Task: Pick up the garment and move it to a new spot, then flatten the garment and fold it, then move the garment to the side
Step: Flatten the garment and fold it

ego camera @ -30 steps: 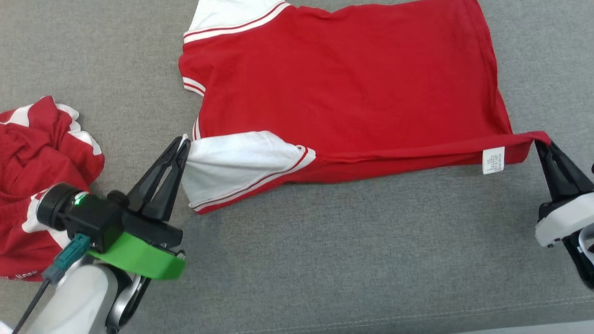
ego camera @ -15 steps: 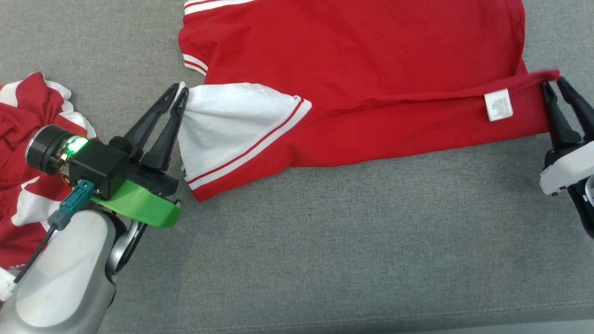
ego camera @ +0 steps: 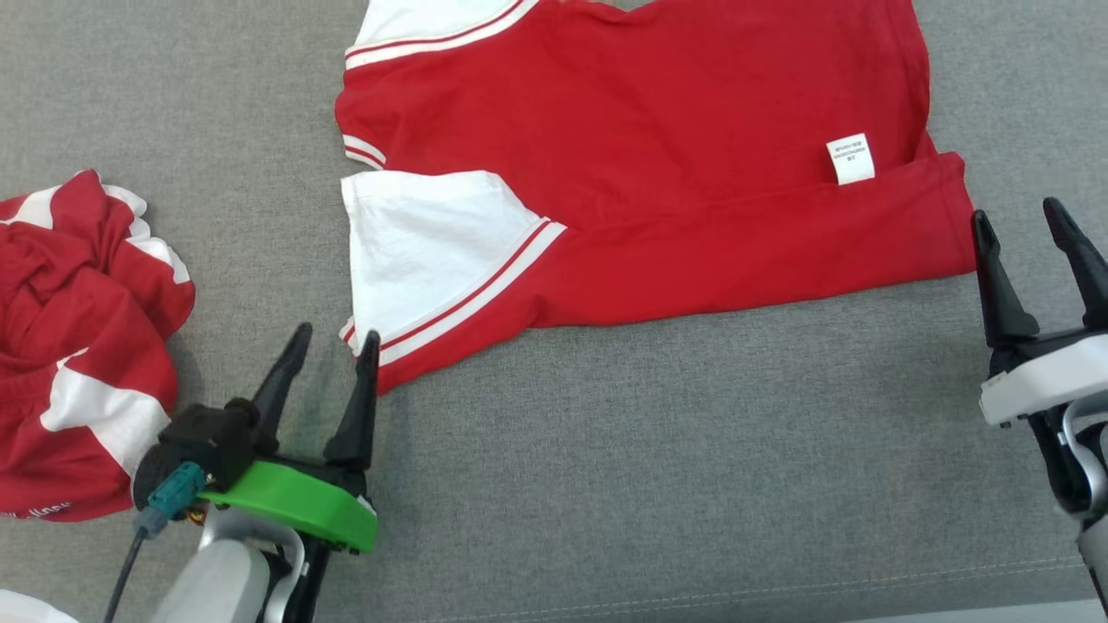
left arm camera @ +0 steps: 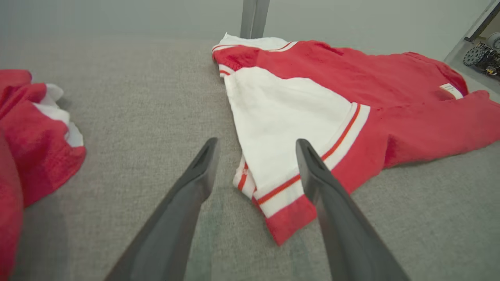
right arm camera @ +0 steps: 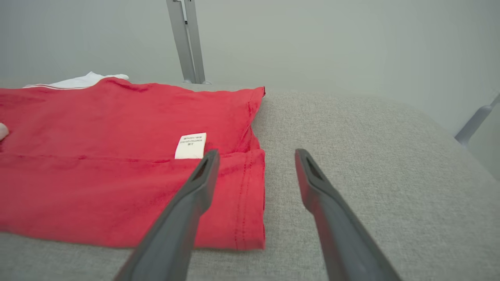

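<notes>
Tabletop [ego camera: 606, 484] first: a wide grey cloth-covered surface, and the only thing here that carries anything, since I make out no bin or basket. On it lie two things. The red shirt [ego camera: 658, 130], the task's garment, is spread flat across the far middle. Its near long side is turned over onto the body as a strip [ego camera: 736, 260]. Well to the left of the shirt sits a crumpled red-and-white heap [ego camera: 78, 329], which looks like another garment.

Left claw [ego camera: 337, 333] stands just off the shirt's near-left corner, its jaws wide apart and holding nothing. Right claw [ego camera: 1014, 210] stands just beside the shirt's right end, also wide open and empty.

On the shirt's left end the white sleeve [ego camera: 424, 242] lies folded in with the strip. Its striped cuff pokes out toward the left claw. A small white label [ego camera: 850, 159] lies face up near the shirt's right end.

By my reading, one lengthwise fold is laid and the next one is due. To do it well:
- lift both claws clear before travelling, so no finger drags the strip askew
- grip the shirt's far side at both ends together, pinching every layer
- bring it over evenly and keep the sleeve tucked — a loose cuff would likely spoil the edge
</notes>
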{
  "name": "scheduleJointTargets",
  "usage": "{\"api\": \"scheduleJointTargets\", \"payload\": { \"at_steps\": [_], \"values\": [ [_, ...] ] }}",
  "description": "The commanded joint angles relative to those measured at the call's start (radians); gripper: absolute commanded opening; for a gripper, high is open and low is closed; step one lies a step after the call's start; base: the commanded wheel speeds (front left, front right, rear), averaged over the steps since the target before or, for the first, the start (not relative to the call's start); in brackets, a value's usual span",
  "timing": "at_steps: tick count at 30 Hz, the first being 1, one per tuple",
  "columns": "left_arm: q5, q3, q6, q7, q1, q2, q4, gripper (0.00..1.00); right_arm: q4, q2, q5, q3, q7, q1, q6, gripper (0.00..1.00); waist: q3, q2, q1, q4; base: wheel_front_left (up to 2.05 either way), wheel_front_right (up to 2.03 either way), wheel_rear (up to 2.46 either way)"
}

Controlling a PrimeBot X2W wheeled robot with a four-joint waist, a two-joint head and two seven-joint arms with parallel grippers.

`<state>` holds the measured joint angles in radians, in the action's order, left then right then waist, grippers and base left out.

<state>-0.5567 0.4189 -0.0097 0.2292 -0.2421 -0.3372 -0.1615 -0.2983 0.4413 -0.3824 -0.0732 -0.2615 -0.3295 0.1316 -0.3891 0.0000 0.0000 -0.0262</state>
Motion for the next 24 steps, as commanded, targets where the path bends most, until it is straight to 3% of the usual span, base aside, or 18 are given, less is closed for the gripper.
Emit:
{"api": "scheduleJointTargets", "payload": {
  "at_steps": [1, 6, 13, 15, 16, 24],
  "values": [
    [-0.029, -0.008, -0.007, -0.003, 0.013, 0.016, -0.009, 1.0, 0.011, -0.009, 0.006, 0.011, -0.005, 0.025, -0.002, 1.0, 0.018, 0.0, 0.0, 0.009, 0.0, 0.0, 0.0],
    [-0.093, -0.004, -0.025, -0.051, 0.022, 0.044, -0.082, 1.0, 0.028, -0.028, 0.013, 0.024, -0.005, 0.055, -0.002, 1.0, 0.023, 0.0, 0.0, 0.014, 0.0, 0.0, 0.0],
    [-0.133, 0.009, 0.002, -0.157, -0.016, 0.071, -0.182, 1.0, 0.035, -0.032, 0.017, 0.013, -0.005, 0.043, -0.002, 1.0, 0.013, 0.0, 0.0, 0.023, 0.0, 0.0, 0.0],
    [-0.133, 0.013, -0.006, -0.152, -0.024, 0.075, -0.185, 0.13, 0.03, -0.034, 0.015, 0.008, -0.005, 0.041, -0.002, 1.0, 0.01, 0.0, 0.0, 0.023, 0.0, 0.0, 0.0],
    [-0.138, 0.016, -0.012, -0.152, -0.025, 0.078, -0.184, 0.0, 0.024, -0.035, 0.011, 0.005, -0.005, 0.042, -0.002, 1.0, 0.01, 0.0, 0.0, 0.022, 0.0, 0.0, 0.0],
    [-0.14, 0.026, -0.044, -0.164, -0.008, 0.037, -0.124, 0.0, -0.1, -0.058, -0.071, -0.024, -0.005, -0.002, -0.002, 1.0, 0.012, 0.0, 0.0, 0.003, 0.0, 0.0, 0.0]
  ]
}}
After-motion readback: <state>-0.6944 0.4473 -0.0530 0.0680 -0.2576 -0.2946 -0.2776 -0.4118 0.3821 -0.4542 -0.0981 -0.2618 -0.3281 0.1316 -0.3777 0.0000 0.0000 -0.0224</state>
